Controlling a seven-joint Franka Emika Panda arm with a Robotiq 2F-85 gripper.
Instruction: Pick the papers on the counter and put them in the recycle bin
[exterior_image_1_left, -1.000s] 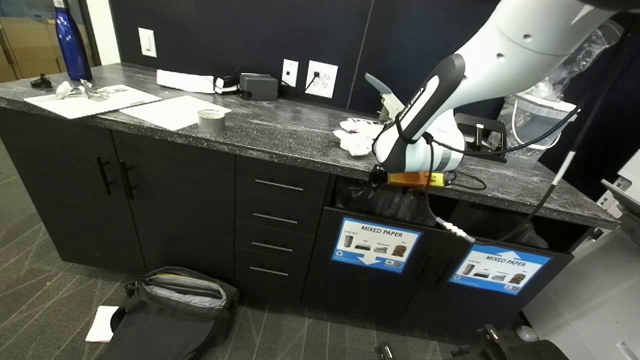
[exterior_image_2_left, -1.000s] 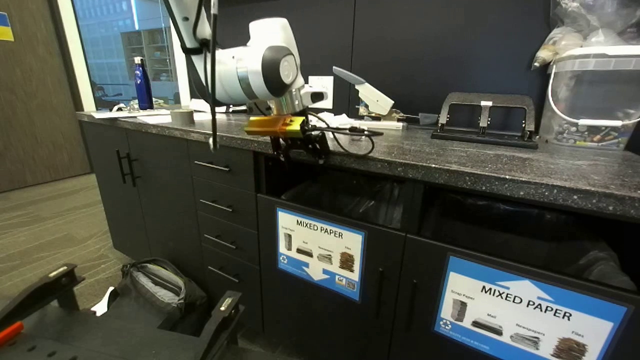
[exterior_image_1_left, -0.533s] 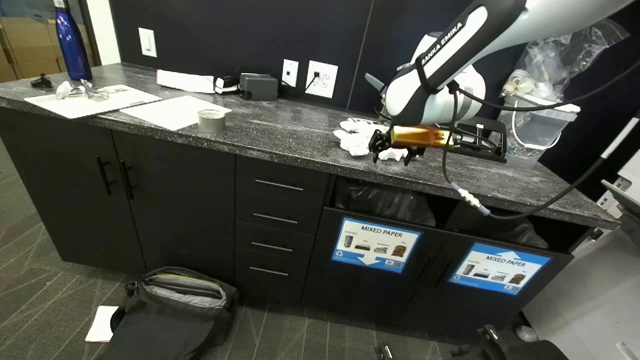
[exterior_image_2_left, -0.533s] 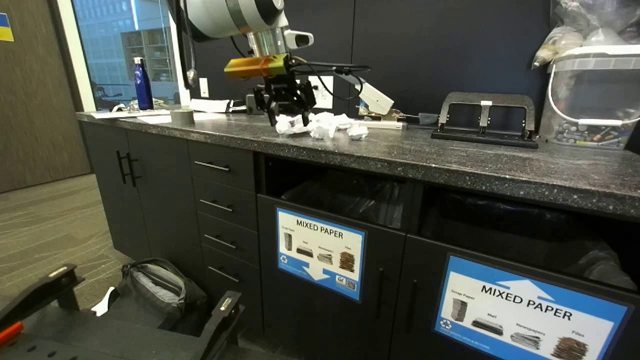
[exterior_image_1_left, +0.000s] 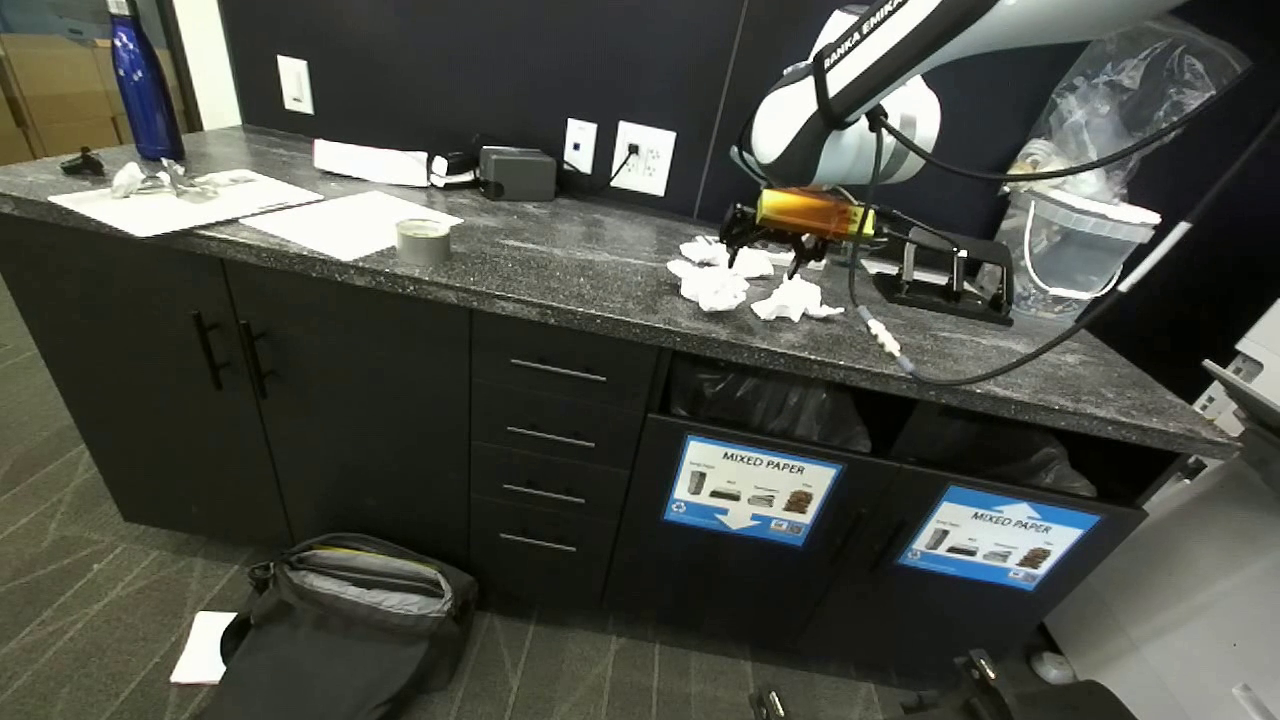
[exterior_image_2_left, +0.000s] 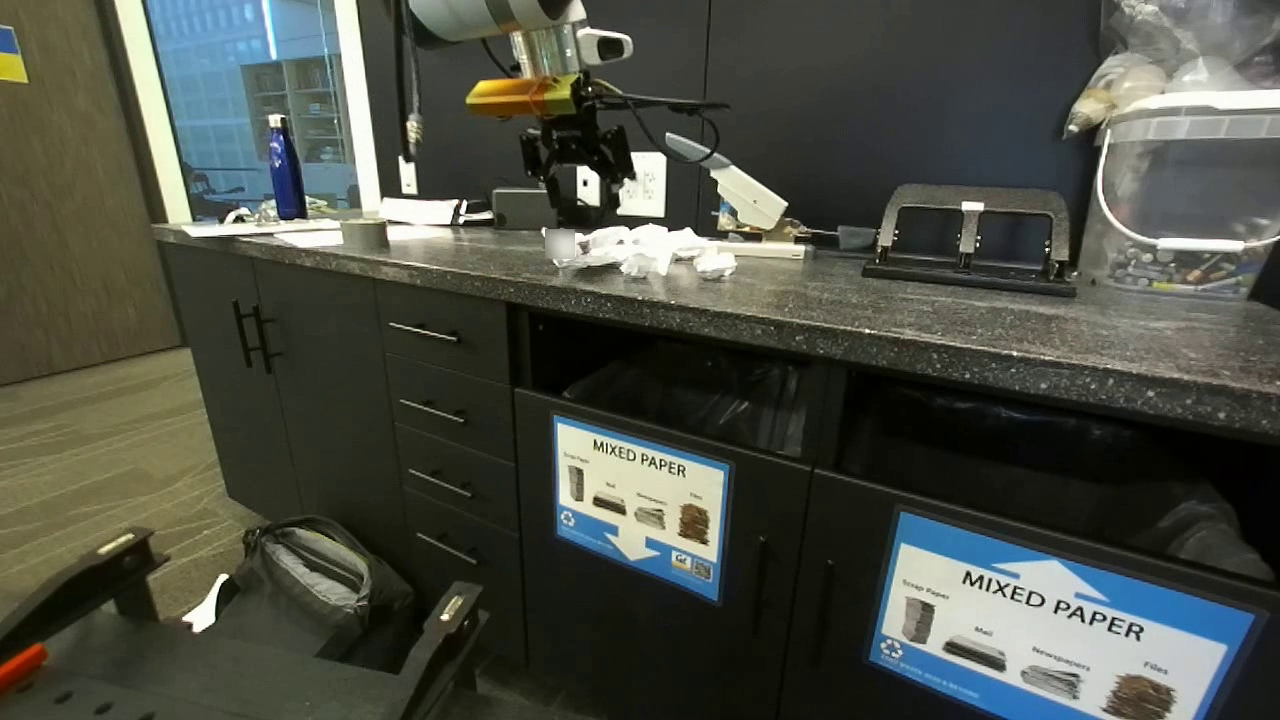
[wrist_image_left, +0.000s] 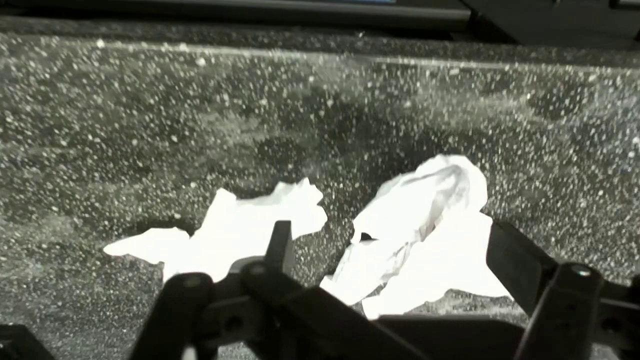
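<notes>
I recorded my gripper (wrist_image_left: 390, 242) pointing down above the papers (exterior_image_1_left: 715, 290), its two fingers (wrist_image_left: 517, 260) standing well apart. In an exterior view a white wall plate (exterior_image_2_left: 588, 187) showed through the gap between them, and the fingertips were well above the paper, apart from it.

The papers were crumpled white scraps, grouped on the dark speckled counter (exterior_image_1_left: 590, 265). I counted at least three; overlap prevented an exact figure. In the wrist view two scraps were visible: one lay between the fingers as framed, the other to the left, partly covered by a finger.

Beneath the counter's front edge I noted two recycling bays (exterior_image_1_left: 775, 405) with plastic liners. Their front panels carried blue-and-white MIXED PAPER signs (exterior_image_1_left: 753, 490). The papers lay on the worktop above the bay whose sign bore a downward arrow.

Also on the counter: a tape roll (exterior_image_1_left: 423, 243) at the edge of a flat white sheet (exterior_image_1_left: 335, 220); a blue bottle (exterior_image_1_left: 147, 95), upright at the far end; a black hole punch (exterior_image_2_left: 968, 240) and, near it, a clear bucket (exterior_image_2_left: 1200, 125) whose contents were too small to identify. A dark bag (exterior_image_1_left: 350, 640), unzipped, lay on the floor.
</notes>
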